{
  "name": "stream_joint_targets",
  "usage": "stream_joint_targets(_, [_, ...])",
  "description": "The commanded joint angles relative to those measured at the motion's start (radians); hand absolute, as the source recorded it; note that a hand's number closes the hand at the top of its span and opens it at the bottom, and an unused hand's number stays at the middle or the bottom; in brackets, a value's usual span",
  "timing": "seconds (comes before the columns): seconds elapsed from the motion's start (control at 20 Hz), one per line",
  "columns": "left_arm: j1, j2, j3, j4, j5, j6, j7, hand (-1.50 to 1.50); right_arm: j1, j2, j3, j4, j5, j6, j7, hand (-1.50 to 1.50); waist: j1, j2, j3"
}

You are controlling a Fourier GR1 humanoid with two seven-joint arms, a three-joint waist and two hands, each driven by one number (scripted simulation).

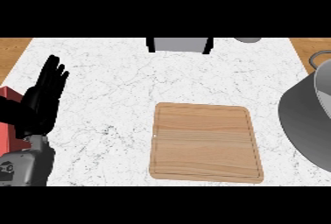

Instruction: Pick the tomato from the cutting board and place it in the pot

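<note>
The wooden cutting board [205, 142] lies on the white marble counter [116, 87], right of centre, with nothing on its top. I see no tomato anywhere in the head view. The grey pot [304, 118] fills the right edge, its rim and handle [318, 56] partly cut off by the frame. My left hand [42, 103] rests at the left edge, open with its fingers pointing up, well away from the board. My right hand does not show.
A red object [8, 116] sits at the far left, partly behind my left hand. A grey box with black sides [180, 44] stands at the counter's back edge, and a small grey round thing [248, 39] is beside it to the right.
</note>
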Motion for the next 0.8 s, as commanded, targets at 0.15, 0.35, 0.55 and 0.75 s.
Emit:
stream_joint_targets(0.15, [0.018, 0.004, 0.003, -0.020, 0.009, -0.008, 0.010, 0.00, -0.073, 0.099, -0.140, 0.105, -0.245, 0.038, -0.138, -1.50, 0.011, 0.017, 0.050])
stream_joint_targets(0.35, [-0.002, -0.004, -0.005, -0.027, 0.000, 0.010, 0.040, 0.00, -0.072, 0.042, -0.227, 0.144, -0.360, 0.139, -0.170, -1.50, -0.006, 0.014, 0.048])
stream_joint_targets(0.55, [0.050, 0.018, 0.029, -0.013, 0.013, -0.018, -0.027, 0.00, -0.037, -0.061, -0.319, 0.219, -0.446, 0.239, -0.220, -1.50, -0.009, 0.016, 0.046])
stream_joint_targets(0.75, [0.034, -0.003, -0.012, -0.039, -0.023, 0.011, 0.011, 0.00, -0.027, -0.183, -0.346, 0.353, -0.478, 0.368, -0.267, -1.50, -0.006, 0.017, 0.047])
